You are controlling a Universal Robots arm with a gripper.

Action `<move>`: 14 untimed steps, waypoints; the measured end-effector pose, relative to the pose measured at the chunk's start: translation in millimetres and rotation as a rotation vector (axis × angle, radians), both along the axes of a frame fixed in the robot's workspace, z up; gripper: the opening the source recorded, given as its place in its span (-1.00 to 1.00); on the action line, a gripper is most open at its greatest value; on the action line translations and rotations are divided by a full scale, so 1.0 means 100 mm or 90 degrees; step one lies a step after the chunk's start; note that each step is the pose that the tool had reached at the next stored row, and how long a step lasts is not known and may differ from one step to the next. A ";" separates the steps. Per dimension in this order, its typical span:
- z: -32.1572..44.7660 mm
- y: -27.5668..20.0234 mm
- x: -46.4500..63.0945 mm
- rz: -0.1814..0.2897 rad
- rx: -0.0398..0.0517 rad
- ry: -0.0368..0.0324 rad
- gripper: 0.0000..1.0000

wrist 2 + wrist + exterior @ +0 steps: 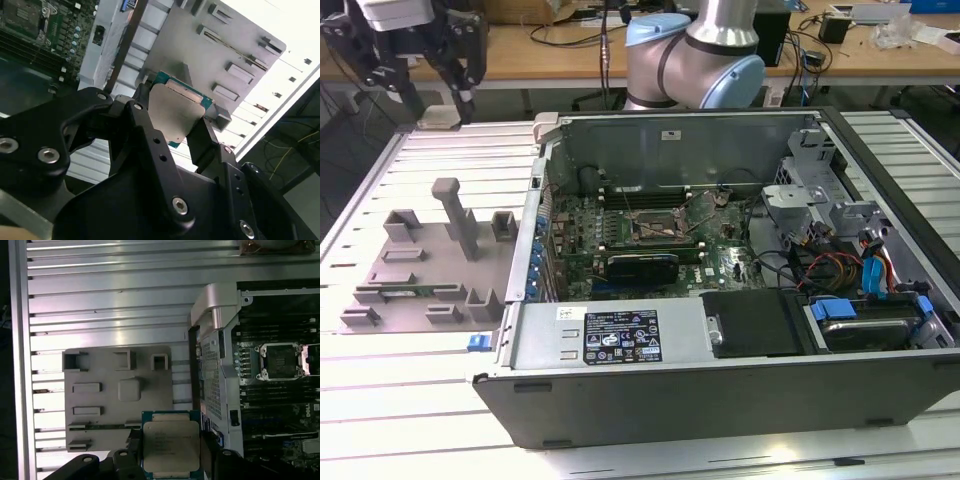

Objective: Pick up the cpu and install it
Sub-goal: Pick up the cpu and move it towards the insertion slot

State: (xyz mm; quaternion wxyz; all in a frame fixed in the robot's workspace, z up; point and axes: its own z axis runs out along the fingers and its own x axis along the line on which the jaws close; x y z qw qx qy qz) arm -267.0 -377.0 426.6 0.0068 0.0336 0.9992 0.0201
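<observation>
Two pincer fingers [202, 142] are clamping the cpu [177, 112] by its edges, clear of the fixture tray [100, 405]. Carrying it level is mattering most.

CPU [171, 445] in gripper [172, 462], silver lid, green rim.
Black fingers [127, 465] flank it on both sides; seen over edge of grey fixture tray [100, 405] on slatted table [100, 305]; open pc case [215, 302] beside tray, mobo socket [280, 361] empty.
</observation>
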 end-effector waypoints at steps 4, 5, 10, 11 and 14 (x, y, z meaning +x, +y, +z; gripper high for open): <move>0.000 -0.003 0.13 0.000 0.0000 0.0008 0.09; 0.000 -0.003 0.16 0.000 0.0000 0.0009 0.09; 0.000 -0.006 0.31 0.000 0.0000 0.0018 0.09; 0.001 -0.007 0.36 0.000 0.0000 0.0021 0.09; 0.000 -0.011 0.50 0.000 0.0000 0.0030 0.09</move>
